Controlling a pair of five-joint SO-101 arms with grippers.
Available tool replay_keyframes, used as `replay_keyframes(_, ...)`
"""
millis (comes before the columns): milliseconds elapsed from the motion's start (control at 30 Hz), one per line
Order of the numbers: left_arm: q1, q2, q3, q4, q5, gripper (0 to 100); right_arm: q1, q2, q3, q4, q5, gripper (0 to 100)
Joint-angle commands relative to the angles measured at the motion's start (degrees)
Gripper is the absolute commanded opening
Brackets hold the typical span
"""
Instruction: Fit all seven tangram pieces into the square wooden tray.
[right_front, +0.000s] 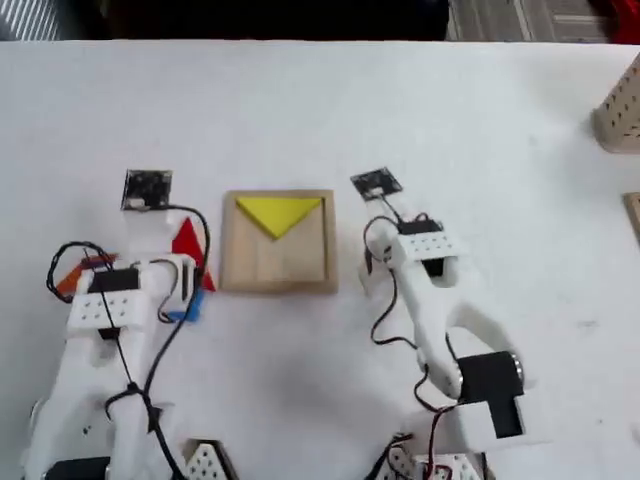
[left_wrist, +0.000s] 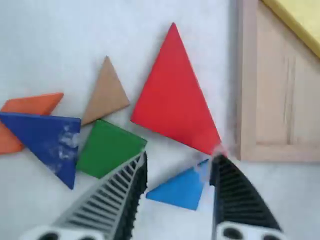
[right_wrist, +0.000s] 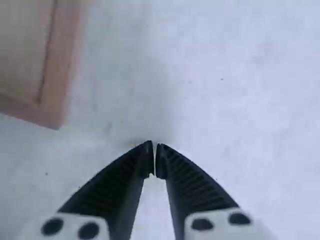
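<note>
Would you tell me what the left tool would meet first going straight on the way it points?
Most likely the light blue triangle lying inside the open left tool, with the red triangle beyond, though depth is unclear.

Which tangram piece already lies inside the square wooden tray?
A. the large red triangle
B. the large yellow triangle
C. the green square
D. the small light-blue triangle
B: the large yellow triangle lies flat inside the square wooden tray, along the rim farthest from the arms. The large red triangle, the green square and the small light-blue triangle lie on the white table outside it.
</note>
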Motion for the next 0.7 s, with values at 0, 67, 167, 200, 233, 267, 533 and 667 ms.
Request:
replay_keyframes(0,2.51,0.13,-0.88,3.25,2.55,22,1.10,-2.59,0.18,-0.84,2.20,1.8)
replay_keyframes(67,2.95,0.22,-0.88,3.08,4.57,22,0.75,-2.51,0.18,-0.84,2.20,1.8)
replay_keyframes(167,3.12,0.22,-0.79,3.08,7.74,22,0.75,-2.42,0.18,-0.84,2.20,1.8)
replay_keyframes(200,3.12,0.22,-0.79,3.08,8.00,22,0.75,-2.51,0.18,-0.84,2.20,1.8)
replay_keyframes(233,3.12,0.22,-0.79,2.90,8.09,22,0.75,-2.51,0.18,-0.84,2.20,1.8)
replay_keyframes(267,3.12,0.31,-0.53,2.11,8.09,22,0.75,-2.51,0.18,-0.84,2.29,1.8)
replay_keyframes(533,2.86,9.54,-5.71,0.97,12.40,22,0.75,-2.24,0.18,-0.75,2.29,1.8)
replay_keyframes(667,2.77,19.82,-13.10,1.05,15.03,22,0.75,-2.24,0.18,-0.75,2.37,1.8)
